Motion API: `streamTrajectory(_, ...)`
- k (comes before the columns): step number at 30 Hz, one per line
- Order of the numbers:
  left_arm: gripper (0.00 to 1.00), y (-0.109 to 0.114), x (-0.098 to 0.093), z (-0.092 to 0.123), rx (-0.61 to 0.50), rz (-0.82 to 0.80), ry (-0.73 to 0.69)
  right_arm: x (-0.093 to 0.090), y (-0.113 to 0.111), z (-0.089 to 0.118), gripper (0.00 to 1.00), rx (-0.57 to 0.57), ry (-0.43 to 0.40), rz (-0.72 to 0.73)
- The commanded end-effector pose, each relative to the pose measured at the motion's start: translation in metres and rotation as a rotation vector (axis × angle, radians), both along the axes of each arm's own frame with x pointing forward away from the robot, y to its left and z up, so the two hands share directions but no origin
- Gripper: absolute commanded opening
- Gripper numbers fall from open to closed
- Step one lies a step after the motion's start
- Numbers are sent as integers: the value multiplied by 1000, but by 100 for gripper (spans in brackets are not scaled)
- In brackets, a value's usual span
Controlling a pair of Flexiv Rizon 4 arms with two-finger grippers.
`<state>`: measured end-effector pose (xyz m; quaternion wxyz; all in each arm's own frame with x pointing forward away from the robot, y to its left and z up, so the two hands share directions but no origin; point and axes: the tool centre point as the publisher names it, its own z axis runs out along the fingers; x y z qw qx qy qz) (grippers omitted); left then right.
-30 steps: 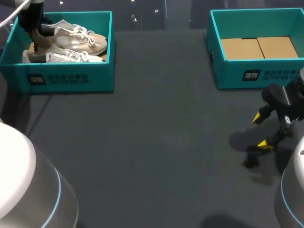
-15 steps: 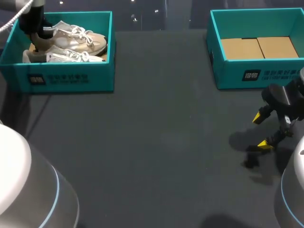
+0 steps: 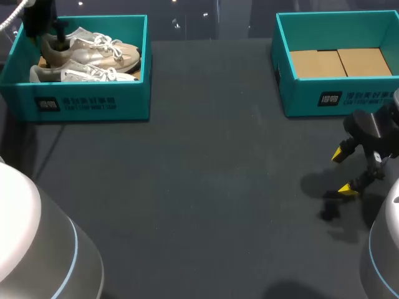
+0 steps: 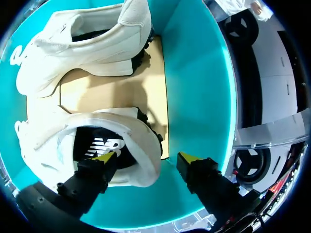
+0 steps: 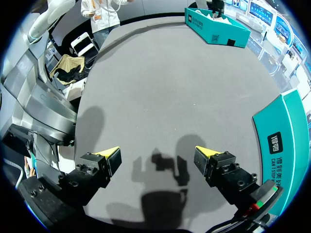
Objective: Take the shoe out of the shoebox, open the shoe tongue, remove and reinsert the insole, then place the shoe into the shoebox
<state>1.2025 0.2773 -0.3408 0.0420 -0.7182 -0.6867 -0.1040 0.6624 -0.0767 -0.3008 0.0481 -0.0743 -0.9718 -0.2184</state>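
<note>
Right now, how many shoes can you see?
2, both in the left shoebox: the far shoe by its back wall, the near shoe by its front wall. The right shoebox shows none.

At the left wrist, the shoe (image 4: pixel 48 141) that the fingers (image 4: pixel 194 165) straddle loses its toe past the rim, and the inner finger covers part of its insole (image 4: pixel 95 145). From above, those fingers show dark by a shoe's heel. The right shoebox (image 3: pixel 336 96) is cut off at the side.
</note>
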Motion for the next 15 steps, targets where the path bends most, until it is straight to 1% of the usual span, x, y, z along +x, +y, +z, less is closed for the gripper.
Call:
streamTrajectory(1,93,-4,-18,29,-14,-19,-18,-1,0,0,100,-3,-1,-1)
streamTrajectory(2,96,-6,-22,33,-14,-19,-20,-1,0,0,100,-3,-1,-1)
streamTrajectory(4,99,-11,-35,47,-23,-34,-31,-1,0,0,100,-3,-1,-1)
streamTrajectory(5,100,-12,-39,51,-27,-36,-30,-1,0,0,100,-3,-1,-1)
streamTrajectory(10,100,-18,-71,74,-62,-50,-12,-1,0,0,100,-3,-1,-1)
streamTrajectory(13,100,-21,-92,84,-70,-70,-6,-1,0,0,100,-3,-1,-1)
streamTrajectory(15,100,-22,-103,88,-67,-72,-11,-1,0,0,100,-3,-1,-1)
